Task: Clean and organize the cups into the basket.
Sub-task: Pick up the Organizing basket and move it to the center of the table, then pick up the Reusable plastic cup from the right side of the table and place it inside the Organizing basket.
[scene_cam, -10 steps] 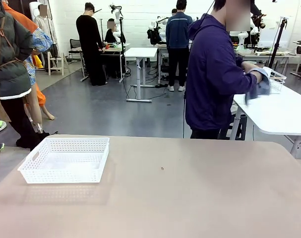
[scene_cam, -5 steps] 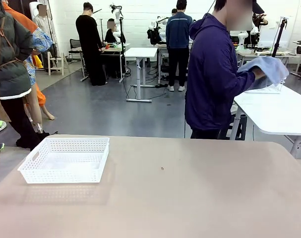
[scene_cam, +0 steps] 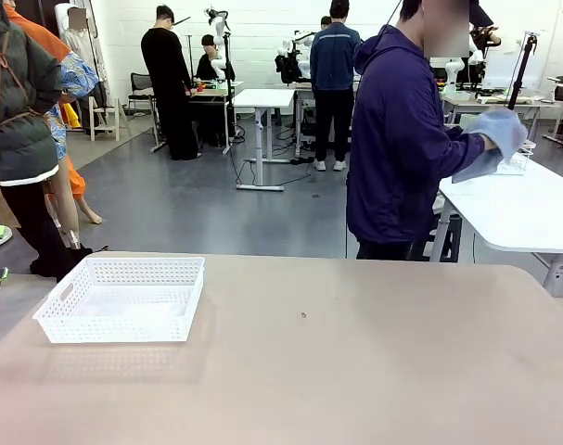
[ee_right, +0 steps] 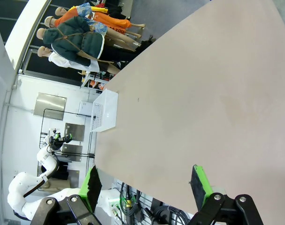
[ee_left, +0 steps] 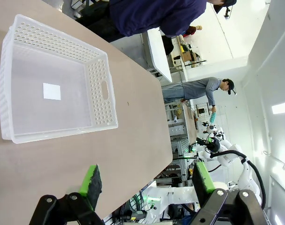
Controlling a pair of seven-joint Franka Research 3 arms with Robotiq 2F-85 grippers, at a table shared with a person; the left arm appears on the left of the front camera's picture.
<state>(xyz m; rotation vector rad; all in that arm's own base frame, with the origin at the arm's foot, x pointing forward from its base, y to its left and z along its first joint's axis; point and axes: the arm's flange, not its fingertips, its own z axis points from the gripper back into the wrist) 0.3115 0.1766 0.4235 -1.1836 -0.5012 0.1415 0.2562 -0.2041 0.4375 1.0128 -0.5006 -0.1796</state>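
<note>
No writing, brand, number or sign can be read in any of the views. The one thing that looks like a label is a small white square patch point(ee_left: 51, 91) on the floor of the basket point(ee_left: 101, 96). Its face looks blank, with no print that can be made out.
</note>
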